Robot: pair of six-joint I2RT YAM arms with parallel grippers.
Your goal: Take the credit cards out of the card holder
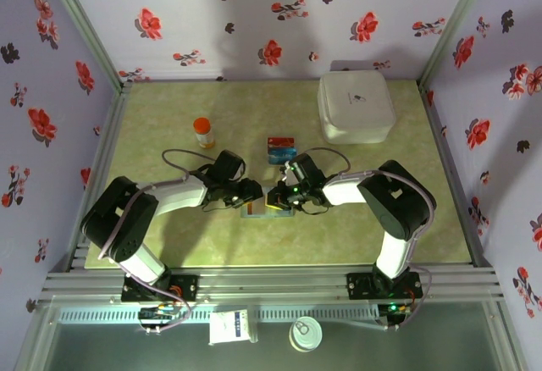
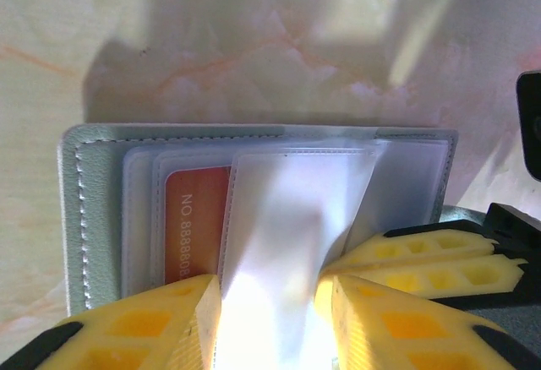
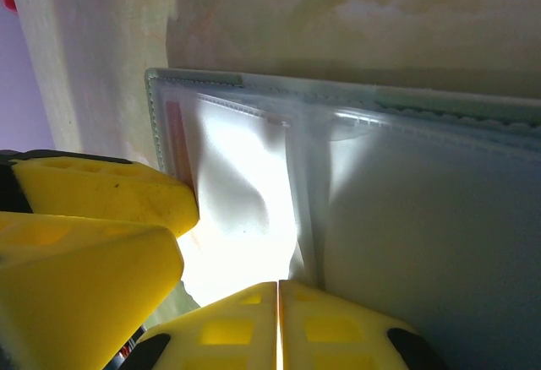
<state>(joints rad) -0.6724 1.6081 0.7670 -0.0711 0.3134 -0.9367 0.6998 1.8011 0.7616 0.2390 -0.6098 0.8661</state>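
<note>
Grey holder (image 2: 84,218): lies open and flat on the table (image 1: 152,108), mid-width, toward the near edge.
Sleeves (image 2: 296,218): clear plastic leaves fanned over the open panel, with glare all over them.
Red card (image 2: 196,218): there it is, tucked in a sleeve with printed digits showing, half covered by the leaf on top.
Loose cards (image 1: 281,148): a small red-and-blue stack out at the table's middle, just beyond the holder and apart from it.
Left claw (image 2: 269,285): fingers spread partway, a clear leaf running between them; no pinch that I can make out.
Right claw (image 3: 279,290): fingers pressed together, tips over the holder's middle. Whether they nip a leaf, can't tell; pinning the holder, by my read.
Done: some cards are out, judging by that stack.
Left: at least the red one; the other sleeves are too washed out to say if more hide there.
Next, I'd say: the left claw needs the card's edge, not the slippery leaf.
Elsewhere: orange bottle (image 1: 203,131) toward the far left, white box (image 1: 356,107) at the far right corner, both well apart.
</note>
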